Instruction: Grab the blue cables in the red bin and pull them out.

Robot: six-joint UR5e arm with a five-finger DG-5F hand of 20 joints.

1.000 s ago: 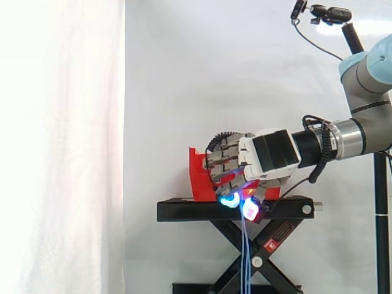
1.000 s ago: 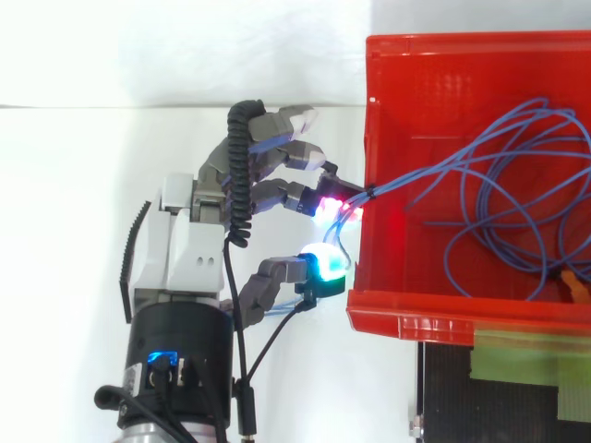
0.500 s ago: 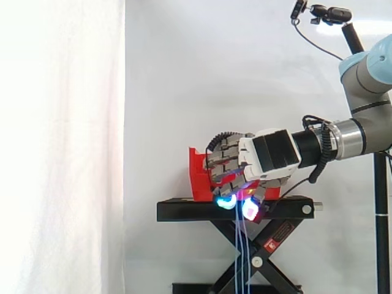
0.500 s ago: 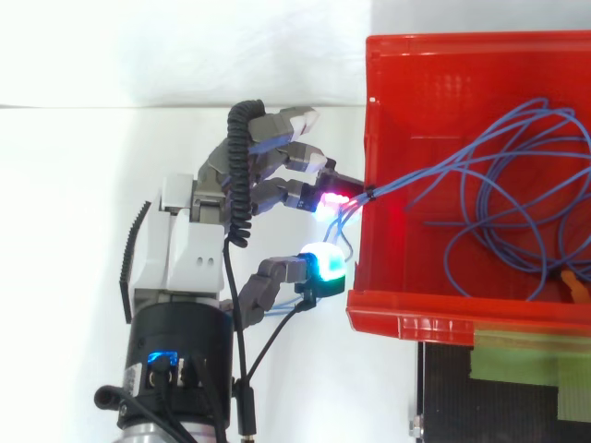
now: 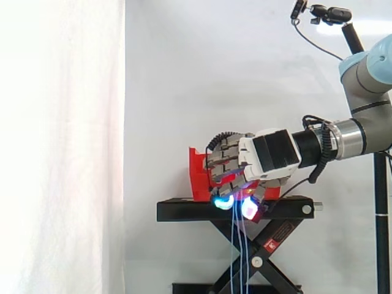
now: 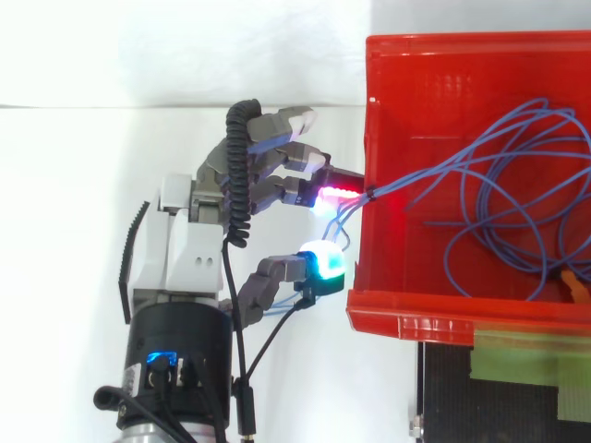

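- Room: a white curtain (image 5: 61,153) hung down the left third of the side view. A small cam on a pole (image 5: 334,13) sat at the frame's 1 o'clock.
- Surface: a black stand (image 5: 184,211) w/ scissor legs and a flat top carried the red bin (image 5: 197,177).
- Top view: the bin took the frame's 2–3 o'clock area. A greenish strip (image 6: 526,360) lay on the stand just past the bin's 6 o'clock rim.
- Arm (image 5: 367,79) came in from 3 o'clock in the side view and from 7 o'clock in the top view.
- Hand (image 6: 185,249) was outside the bin, at its 9 o'clock wall, w/ fingers curled and a narrow gap to the thumb.
- Red-lit fingertips (image 6: 334,192) touched the wall's rim right where the strands crossed it. The green-cyan thumb pad (image 6: 323,263) sat at their 6 o'clock, just beside the bin's corner.
- Blue cables (image 6: 499,175): most lay in loose loops inside the bin, toward its 3 o'clock half. A bundle ran toward 9 o'clock over the wall and into the pinch btw fingertips and thumb.
- Side view: strands hung straight down at 6 o'clock from the hand, in front of the stand's legs.
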